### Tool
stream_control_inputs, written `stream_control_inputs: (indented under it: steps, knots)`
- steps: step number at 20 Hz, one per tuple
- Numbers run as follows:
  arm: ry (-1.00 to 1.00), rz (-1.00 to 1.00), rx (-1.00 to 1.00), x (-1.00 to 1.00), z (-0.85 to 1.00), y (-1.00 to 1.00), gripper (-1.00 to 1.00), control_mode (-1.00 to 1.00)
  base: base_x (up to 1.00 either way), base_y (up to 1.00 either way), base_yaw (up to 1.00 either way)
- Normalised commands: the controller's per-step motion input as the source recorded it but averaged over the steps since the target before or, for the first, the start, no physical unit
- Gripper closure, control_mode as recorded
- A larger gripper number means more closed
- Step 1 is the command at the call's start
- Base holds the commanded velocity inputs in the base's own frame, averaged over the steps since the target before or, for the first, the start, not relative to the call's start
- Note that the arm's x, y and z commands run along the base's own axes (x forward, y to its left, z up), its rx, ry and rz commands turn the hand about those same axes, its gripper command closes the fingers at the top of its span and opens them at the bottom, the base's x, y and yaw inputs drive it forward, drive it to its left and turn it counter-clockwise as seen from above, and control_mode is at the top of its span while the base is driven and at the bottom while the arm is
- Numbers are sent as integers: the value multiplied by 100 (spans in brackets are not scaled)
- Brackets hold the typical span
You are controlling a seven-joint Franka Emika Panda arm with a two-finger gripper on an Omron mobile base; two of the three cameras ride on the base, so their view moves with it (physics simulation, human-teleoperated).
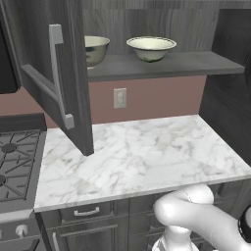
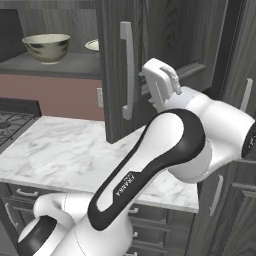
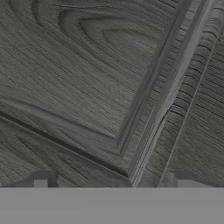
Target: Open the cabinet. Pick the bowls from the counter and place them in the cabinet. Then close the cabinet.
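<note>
At the far left of the left base view stood the black gas stove top (image 1: 14,162) with its iron grates. Beside it ran the white marble desk with grey veins (image 1: 147,157), bare of bowls. Above the desk hung the dark grey wood-grain wall cabinet (image 1: 162,63) with both doors swung open; its left door (image 1: 54,63) jutted out over the desk, a long silver bar handle (image 1: 59,78) on its face. On the grey shelf (image 1: 196,62) inside sat the two round bowls, cream-green within and greyish outside: the deeper bowl (image 1: 95,49) at the left, partly hidden by the left door, and the shallower bowl (image 1: 151,47) just right of it, a little apart. A white wall socket (image 1: 119,97) showed on the pink wall below the shelf.

In the right base view the white arm reached up to the right door (image 2: 165,55), and the hand (image 2: 160,82) was close against its panelled face, right of that door's silver handle (image 2: 126,70). The hand view looked straight at wood-grain panel, with the two dark fingertips (image 3: 41,179) spread wide apart and nothing between them.
</note>
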Motion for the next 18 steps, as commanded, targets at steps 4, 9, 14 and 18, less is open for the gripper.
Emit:
stream_control_inputs:
  steps: [4, 9, 14, 18]
  knots:
    - [-9, -1, -4, 23, -1, 35, -100, -100, 0, 0, 0]
    - [-7, -10, 0, 9, -9, 59, -100, -100, 0, 0, 0]
    - [-4, -18, 0, 28, -15, 77, -100, -100, 0, 0, 0]
    - [-8, -31, 0, 31, -13, 86, -100, -100, 0, 0, 0]
